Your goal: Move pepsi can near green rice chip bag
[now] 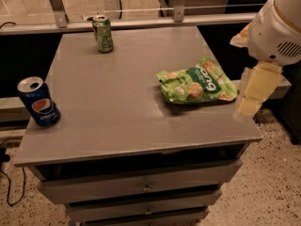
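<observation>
The pepsi can [38,102], dark blue with a round red, white and blue logo and a silver top, stands upright at the left front edge of the grey table [117,107]. The green rice chip bag [195,85] lies flat on the right side of the table. The can and the bag are far apart. My gripper [254,92], pale yellow under a white arm housing [277,27], hangs at the table's right edge just right of the bag, holding nothing that I can see.
A green can [103,33] stands upright at the table's back left. The table has drawers [141,187] below its front. A rail [141,20] runs behind the table. A speckled floor [282,182] lies to the right.
</observation>
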Controlling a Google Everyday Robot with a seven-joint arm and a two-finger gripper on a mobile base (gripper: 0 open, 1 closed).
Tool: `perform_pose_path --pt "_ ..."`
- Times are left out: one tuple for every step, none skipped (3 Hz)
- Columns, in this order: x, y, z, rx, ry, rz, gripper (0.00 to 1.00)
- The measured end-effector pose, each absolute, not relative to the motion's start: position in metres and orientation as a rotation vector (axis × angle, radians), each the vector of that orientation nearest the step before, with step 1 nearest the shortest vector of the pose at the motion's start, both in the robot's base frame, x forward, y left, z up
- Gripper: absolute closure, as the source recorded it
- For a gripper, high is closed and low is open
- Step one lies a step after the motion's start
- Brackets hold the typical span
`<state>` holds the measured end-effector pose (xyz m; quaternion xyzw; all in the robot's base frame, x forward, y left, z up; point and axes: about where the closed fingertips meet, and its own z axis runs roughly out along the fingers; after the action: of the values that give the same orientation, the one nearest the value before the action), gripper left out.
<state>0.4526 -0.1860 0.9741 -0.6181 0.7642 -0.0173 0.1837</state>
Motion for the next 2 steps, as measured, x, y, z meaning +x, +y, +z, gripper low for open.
perform_pose_path --pt "0.479 -0.128 0.972 -1.768 2.002 0.095 0.0" --pt "0.497 -0.061 0.964 -1.785 1.832 0.277 0.0"
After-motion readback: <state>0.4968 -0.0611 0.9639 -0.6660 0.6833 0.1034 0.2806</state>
